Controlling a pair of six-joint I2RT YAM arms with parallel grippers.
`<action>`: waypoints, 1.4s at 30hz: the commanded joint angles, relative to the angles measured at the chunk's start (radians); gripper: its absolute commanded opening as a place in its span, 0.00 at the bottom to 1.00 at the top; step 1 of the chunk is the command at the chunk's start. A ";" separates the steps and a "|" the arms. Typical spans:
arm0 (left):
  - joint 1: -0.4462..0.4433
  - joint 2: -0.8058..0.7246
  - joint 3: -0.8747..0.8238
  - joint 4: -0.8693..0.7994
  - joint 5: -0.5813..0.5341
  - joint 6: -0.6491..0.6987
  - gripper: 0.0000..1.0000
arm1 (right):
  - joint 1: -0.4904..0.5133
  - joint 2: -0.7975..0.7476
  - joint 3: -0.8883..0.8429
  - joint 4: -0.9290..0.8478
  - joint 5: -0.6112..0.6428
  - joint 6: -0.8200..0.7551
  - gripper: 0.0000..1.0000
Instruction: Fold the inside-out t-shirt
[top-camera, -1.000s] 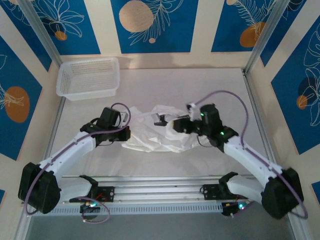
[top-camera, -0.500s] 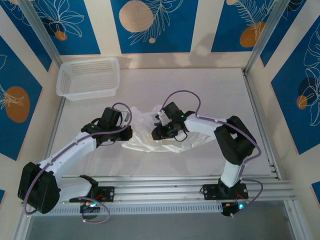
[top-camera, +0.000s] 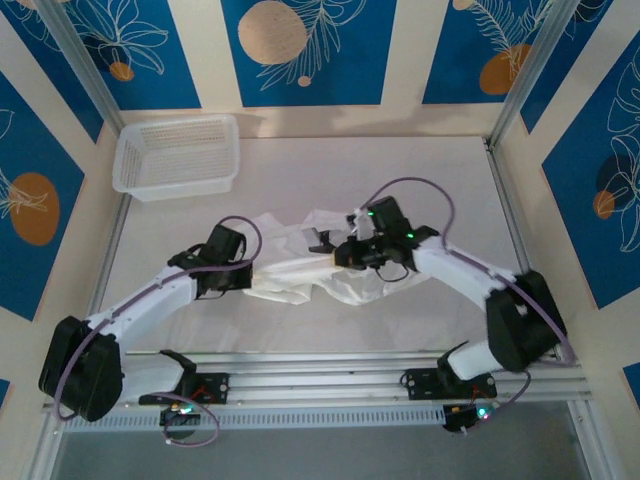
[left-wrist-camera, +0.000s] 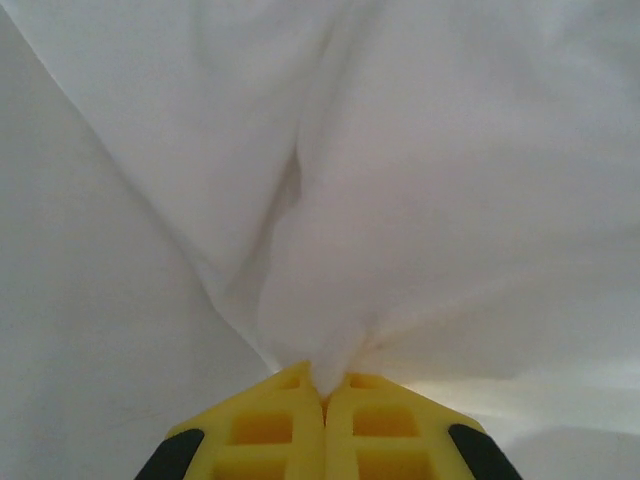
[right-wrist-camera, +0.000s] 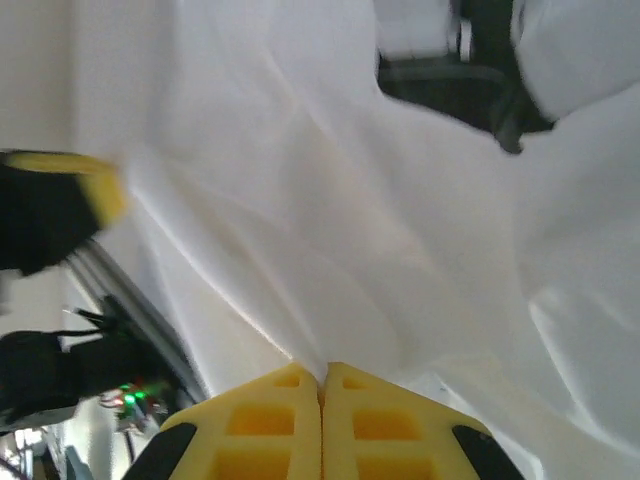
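Far left corner of the worktop (top-camera: 420, 170): white mesh basket (top-camera: 175, 155), same spot as before.

Left of centre: left fingers (left-wrist-camera: 265, 425) pressed together on a fold of the t-shirt (top-camera: 300, 275), cloth fanning out from between them. Same hold as a second ago; the arm has shifted slightly toward the near edge.

Centre: t-shirt crumpled on the worktop between the two arms. A band of it now looks drawn between the two holds.

Right of centre: right fingers (right-wrist-camera: 380, 420) stood apart over the cloth a second ago and have just shut on a pinch of it.

Judgement: both arms now hold the shirt, so it can be pulled out flat. No fold made yet; task is at an early stage.
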 joint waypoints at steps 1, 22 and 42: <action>0.012 0.025 -0.011 0.013 0.000 -0.023 0.00 | -0.021 -0.179 -0.084 0.195 -0.001 0.042 0.00; -0.185 0.122 0.289 0.179 0.536 0.357 0.67 | 0.025 -0.136 -0.026 0.305 -0.174 -0.008 0.00; -0.050 0.082 0.274 0.450 0.870 -0.161 0.00 | -0.122 -0.141 -0.173 0.255 -0.035 -0.055 0.38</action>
